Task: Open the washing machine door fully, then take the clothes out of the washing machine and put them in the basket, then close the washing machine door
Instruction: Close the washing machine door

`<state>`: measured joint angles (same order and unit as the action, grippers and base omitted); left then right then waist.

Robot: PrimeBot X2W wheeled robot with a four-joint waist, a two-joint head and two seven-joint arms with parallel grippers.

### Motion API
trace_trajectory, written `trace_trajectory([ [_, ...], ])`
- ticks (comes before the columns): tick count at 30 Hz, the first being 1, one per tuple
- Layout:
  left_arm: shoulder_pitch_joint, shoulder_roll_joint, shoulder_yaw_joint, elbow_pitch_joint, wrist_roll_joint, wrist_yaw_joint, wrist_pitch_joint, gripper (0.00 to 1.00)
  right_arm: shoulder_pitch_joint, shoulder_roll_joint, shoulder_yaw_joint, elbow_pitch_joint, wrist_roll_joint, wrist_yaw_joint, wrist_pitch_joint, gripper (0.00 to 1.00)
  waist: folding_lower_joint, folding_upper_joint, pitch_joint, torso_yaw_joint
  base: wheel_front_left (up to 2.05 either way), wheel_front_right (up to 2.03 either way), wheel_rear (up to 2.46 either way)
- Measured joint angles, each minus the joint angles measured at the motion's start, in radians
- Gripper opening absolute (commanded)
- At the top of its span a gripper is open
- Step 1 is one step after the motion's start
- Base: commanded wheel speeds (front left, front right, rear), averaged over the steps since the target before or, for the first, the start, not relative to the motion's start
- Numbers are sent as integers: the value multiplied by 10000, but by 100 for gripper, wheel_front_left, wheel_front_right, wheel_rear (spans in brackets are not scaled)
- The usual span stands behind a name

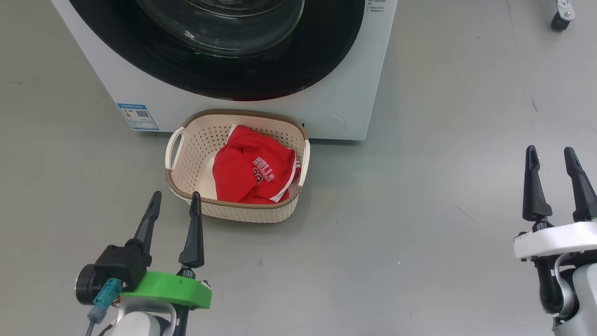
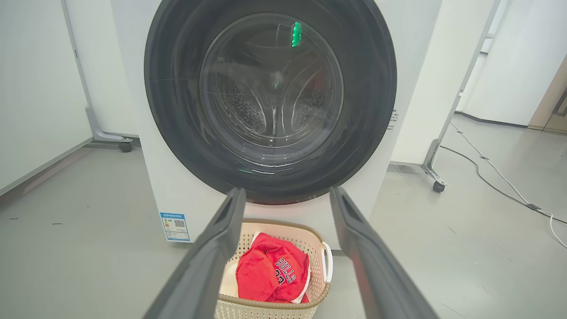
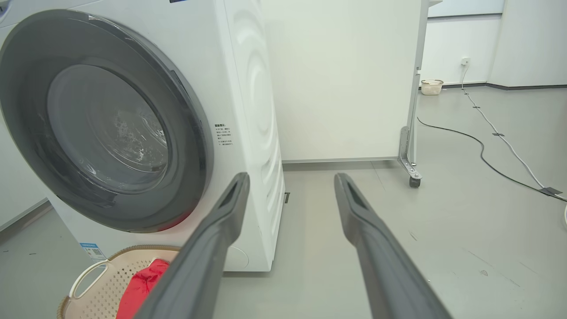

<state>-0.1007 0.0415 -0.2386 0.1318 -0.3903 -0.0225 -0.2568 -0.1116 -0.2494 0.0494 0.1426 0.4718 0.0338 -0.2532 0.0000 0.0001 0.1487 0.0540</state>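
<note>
Head view: washing machine door looks shut, black rim flush w/ the white front of the washing machine. The clothes, red w/ "BULLS" print up, lie in the basket, heaped toward its right side; the left part of its bottom is bare. The basket sits on the floor against the washer's base, touching or just short of it, can't tell which, near the blue label at the front's lower left corner. Thru the glass in the left wrist view I see the steel drum, and no garment in it as far as I can make out.

L gripper: fingers spread, nothing between them, hanging just beside the basket's near left corner. R gripper: likewise spread & empty, well apart, off to the washer's right.

My read: all three steps look done, so we're at the tail end. My only doubt is whether the latch has caught. The right wrist view shows the rim lying flat on the front, but the latch itself is hidden. Next move, if any, is a light push on the rim to confirm; otherwise park both arms.
</note>
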Motion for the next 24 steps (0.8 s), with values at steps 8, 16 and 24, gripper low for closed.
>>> trace_trajectory([
  [8,-3,0,-10,-4,-90,0,0,100,103,71,-86,-25,-140,82,0,100,0,0,-30,-10,0,0,0],
  [16,-4,0,-84,-4,-130,-6,0,100,130,125,-171,-35,-255,100,0,100,0,0,-49,-20,0,0,0],
  [24,-4,0,-105,-2,-150,-88,0,100,145,207,-242,-35,-270,176,0,100,0,0,-71,-30,0,0,0],
])
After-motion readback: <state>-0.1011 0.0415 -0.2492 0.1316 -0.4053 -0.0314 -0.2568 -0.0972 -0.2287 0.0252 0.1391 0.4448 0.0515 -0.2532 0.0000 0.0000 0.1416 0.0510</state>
